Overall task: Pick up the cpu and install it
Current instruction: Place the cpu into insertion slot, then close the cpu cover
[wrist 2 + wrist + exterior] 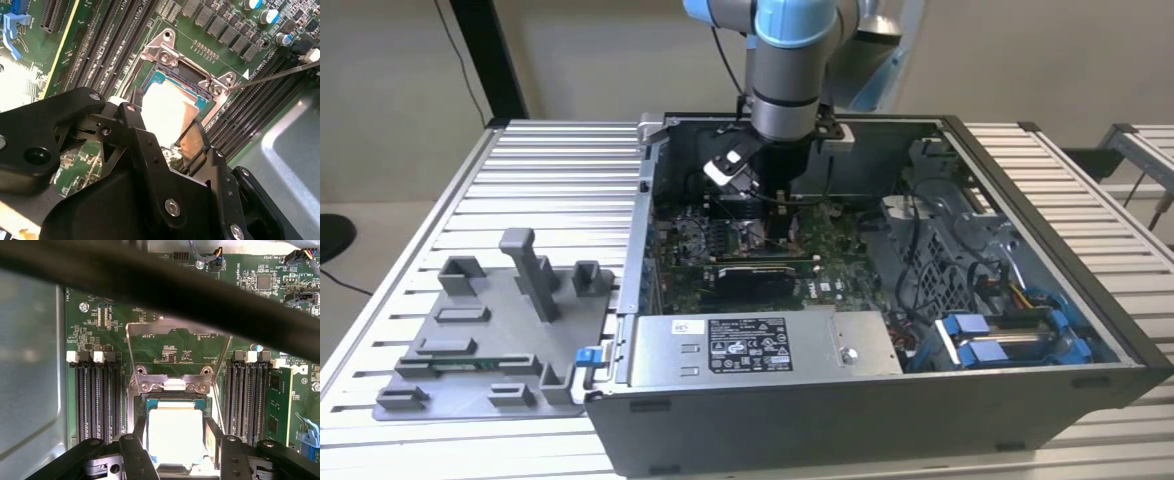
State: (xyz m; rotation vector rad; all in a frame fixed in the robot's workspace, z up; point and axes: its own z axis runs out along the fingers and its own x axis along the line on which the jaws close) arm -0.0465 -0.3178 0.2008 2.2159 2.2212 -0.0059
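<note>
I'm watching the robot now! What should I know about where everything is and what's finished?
The end effector is down inside the computer case, right at the cpu. I cannot tell whether it grips it.
The cpu lies flat in the socket on the motherboard, silvery top up.
Done: the cpu is off the grey tray, which sits on the table at the exterior view's left, and at the socket.
Left: the metal cover plate stands raised, not yet closed over the cpu.
</note>
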